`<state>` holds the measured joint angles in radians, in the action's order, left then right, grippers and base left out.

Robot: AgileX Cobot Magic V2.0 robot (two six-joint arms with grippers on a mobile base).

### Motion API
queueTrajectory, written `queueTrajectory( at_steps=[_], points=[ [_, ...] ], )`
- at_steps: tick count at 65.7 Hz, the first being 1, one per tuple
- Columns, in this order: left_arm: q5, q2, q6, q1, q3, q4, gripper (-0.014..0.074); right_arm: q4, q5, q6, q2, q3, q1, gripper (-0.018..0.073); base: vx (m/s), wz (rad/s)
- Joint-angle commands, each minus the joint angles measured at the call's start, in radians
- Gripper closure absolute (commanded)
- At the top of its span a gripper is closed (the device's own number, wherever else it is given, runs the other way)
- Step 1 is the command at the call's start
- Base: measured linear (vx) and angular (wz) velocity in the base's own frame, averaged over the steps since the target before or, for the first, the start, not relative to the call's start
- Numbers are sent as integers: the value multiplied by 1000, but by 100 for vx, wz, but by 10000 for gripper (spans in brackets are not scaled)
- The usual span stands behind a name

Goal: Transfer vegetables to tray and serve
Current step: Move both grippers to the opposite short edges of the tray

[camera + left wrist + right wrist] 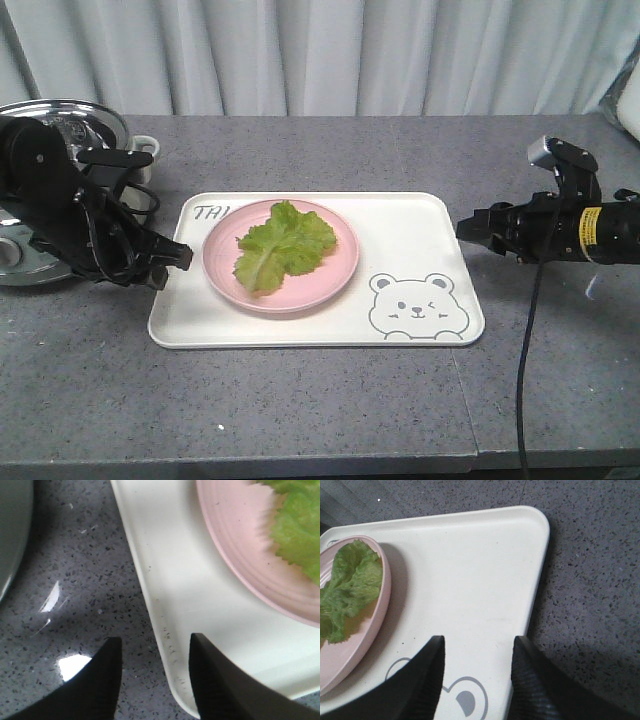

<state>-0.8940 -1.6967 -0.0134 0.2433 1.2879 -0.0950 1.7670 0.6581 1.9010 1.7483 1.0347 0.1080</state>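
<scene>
- Two gaping tools: left gripper [155,645], right gripper [477,642], straddling the tray's [400,230] short rims.
- Stiff tray: pinch those rims level, or your pink plate [335,272] and lettuce [283,245] may slide.

Pink plate [335,262]; steel lid [60,118]; grey table [300,400]; curtain [320,55]

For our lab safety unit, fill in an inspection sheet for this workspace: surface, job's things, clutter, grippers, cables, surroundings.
Surface: grey speckled table.
Job's things: lettuce leaf on pink plate; plate on cream tray.
Clutter: shiny metal cookware and small pale cup, far left.
Grippers: left gripper at tray's left rim, jaws open; right gripper at tray's right rim, jaws open.
Cables: black cable runs down to table's front, at right.
Surroundings: pale curtain behind.
</scene>
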Motion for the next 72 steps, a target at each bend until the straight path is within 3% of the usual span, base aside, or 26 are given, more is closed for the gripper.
queueTrajectory(
  at_steps=[1, 72],
  points=[
    [57, 39, -10, 0, 0, -18, 294, -17, 8, -12, -29, 25, -1, 250, 0, 0],
    [97, 1, -28, 0, -21, -27, 294, -17, 3, -15, 74, 25, -17, 250, 0, 0]
  ],
)
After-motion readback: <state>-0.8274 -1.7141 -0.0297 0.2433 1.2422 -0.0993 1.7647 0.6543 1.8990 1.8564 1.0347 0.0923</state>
